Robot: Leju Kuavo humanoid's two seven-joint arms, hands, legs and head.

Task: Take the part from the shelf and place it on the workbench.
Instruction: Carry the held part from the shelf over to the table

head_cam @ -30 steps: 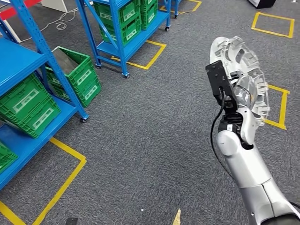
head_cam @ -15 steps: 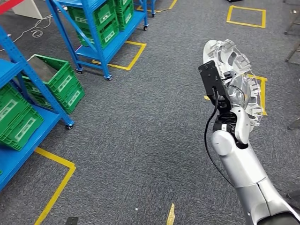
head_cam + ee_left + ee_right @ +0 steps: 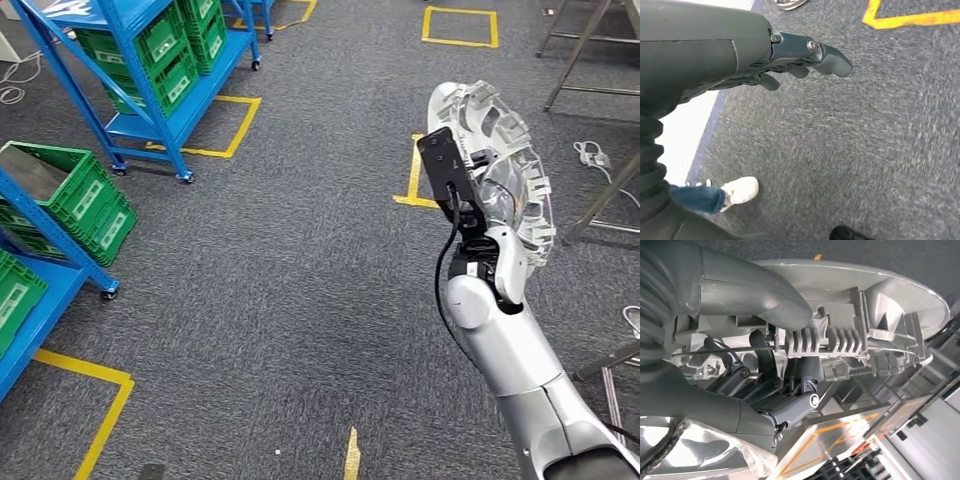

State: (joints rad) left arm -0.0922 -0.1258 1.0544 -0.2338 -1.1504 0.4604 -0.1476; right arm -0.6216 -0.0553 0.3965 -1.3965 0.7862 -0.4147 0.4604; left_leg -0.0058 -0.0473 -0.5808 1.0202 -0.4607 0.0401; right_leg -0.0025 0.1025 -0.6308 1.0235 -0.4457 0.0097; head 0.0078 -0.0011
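1. Right arm comes up from the lower right of the head view, forearm raised, a black camera block mounted at the wrist with a dark cable looping down from it.
2. Right hand is closed around the part: thick grey thumb over one face, darker fingers hooked through its ribbed inner side. Firm hold, seen plainly in the right wrist view.
3. The part is a pale silver-white moulded plastic piece, curved like a housing, with ribs, tabs and open cut-outs along its edge. It is up in the air in the right hand, above the carpet, well apart from the shelving.
4. Left hand hangs over the floor; dark fingers stretched out and slightly apart, nothing in them.
5. Floor is grey carpet marked with yellow tape squares.
6. Blue metal shelf on castors at upper left of the head view, holding green crates with white labels. A second blue shelf at the left edge, more green crates on its low tier.
7. Grey metal frame legs show at upper right; what they carry is out of frame. A white cable lies on the carpet near them.
8. In the left wrist view a person's white shoe and blue trouser leg stand on the carpet beside a pale floor strip.
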